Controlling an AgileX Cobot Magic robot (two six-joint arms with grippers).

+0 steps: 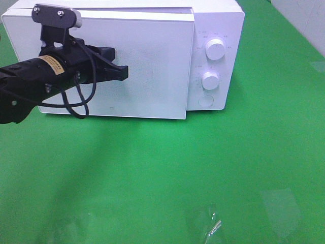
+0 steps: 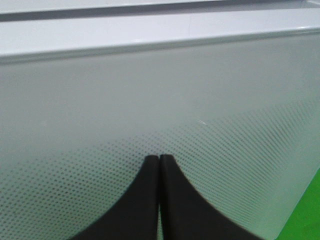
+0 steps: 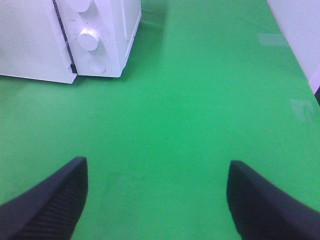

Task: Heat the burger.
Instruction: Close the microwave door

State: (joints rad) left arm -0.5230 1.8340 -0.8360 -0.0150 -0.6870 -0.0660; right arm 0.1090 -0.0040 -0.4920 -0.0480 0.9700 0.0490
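Note:
The burger is hidden from every view. A white microwave [image 1: 218, 20] stands at the back of the green table. Its door [image 1: 152, 66] lies almost flat against the body, with a thin dark gap along the top edge. My left gripper [image 1: 124, 73] is shut, empty, with its tips at the door's front. In the left wrist view the closed fingertips [image 2: 159, 160] meet the dotted door panel [image 2: 150, 100]. My right gripper [image 3: 157, 190] is open over bare green table, in front and to the right of the microwave [image 3: 100, 30], holding nothing. It is outside the exterior high view.
Two round knobs [image 1: 215, 50] [image 1: 210, 80] and a round button [image 1: 205, 100] sit on the microwave's right panel. Clear tape or plastic patches [image 1: 210, 226] glint near the table's front edge. A white object [image 1: 304, 20] borders the far right.

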